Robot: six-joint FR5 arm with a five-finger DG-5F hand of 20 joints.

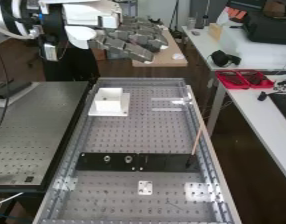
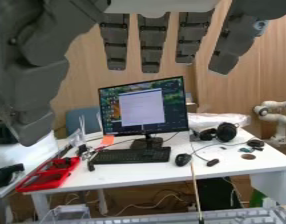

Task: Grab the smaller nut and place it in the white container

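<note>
Hand (image 1: 130,39) held open, well apart from the black bar (image 1: 165,163)

Near the bar's left end a tiny pale mark is seen, too small to be told as the smaller nut or not, so the place of the smaller nut cannot be told for certain. On the bar, the larger nut (image 1: 107,158) is seen as a small metallic ring, with the bearing (image 1: 128,159) stood near it on the right. The white container (image 1: 110,103), boxy and plain-sided, is set on a flat white base toward the far left of the perforated bench (image 1: 137,135); its contents cannot be made out.

The hand is held high near the bench's far end, its fingers straight and apart. Over the bar's right end a thin tan stick (image 1: 197,140) with a dark tip is leaned. At the bench's far right, pale brackets (image 1: 168,109) are fixed. Red trays (image 1: 243,79) are kept on the table to the right.

By the wrist view, a lit monitor (image 2: 143,109) is faced, with a keyboard (image 2: 132,155) and a mouse (image 2: 183,159) laid before it; by the high view, the container and the metal parts are looked down upon.
</note>
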